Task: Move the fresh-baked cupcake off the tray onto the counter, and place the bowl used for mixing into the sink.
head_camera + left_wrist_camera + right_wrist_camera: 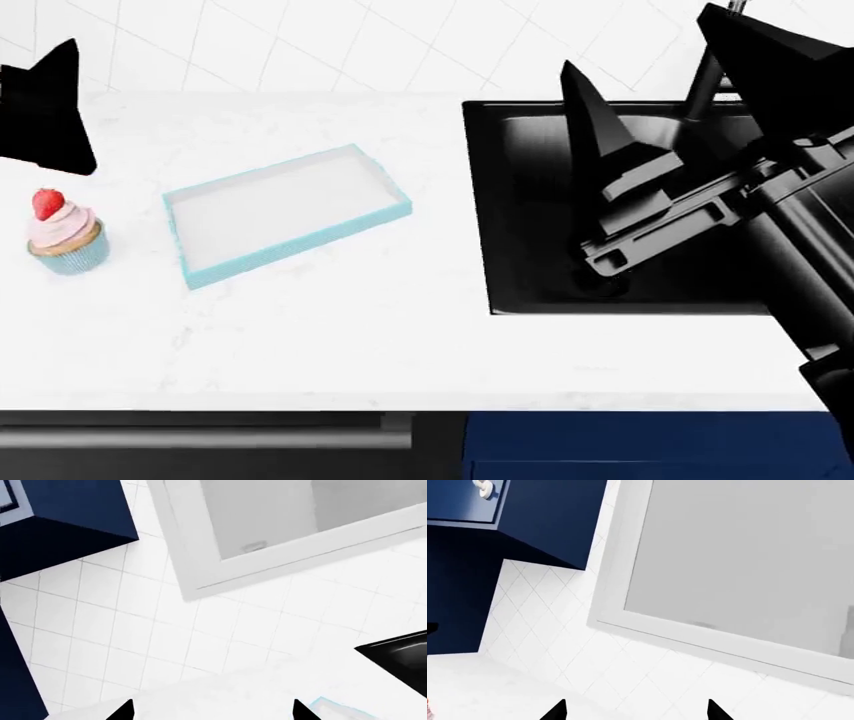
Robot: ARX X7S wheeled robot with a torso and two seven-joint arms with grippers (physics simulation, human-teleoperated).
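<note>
The cupcake [60, 235] stands upright on the counter [334, 340], just left of the tray [287, 213], which is empty. One finger [54, 105] of my left gripper shows above and behind the cupcake, apart from it. In the left wrist view the left gripper [213, 712] is open and empty, aimed at the tiled wall. My right gripper [647, 45] hangs open and empty over the sink [534, 260]; it is also open in the right wrist view [637, 712]. The bowl is not in view; my right arm hides part of the basin.
The black tap [705, 85] rises behind the sink between my right fingers. A window frame [280, 555] and navy wall cabinets [73, 520] sit above the tiled wall. Navy base cabinets [641, 445] and a dark appliance front [200, 440] lie below the counter edge.
</note>
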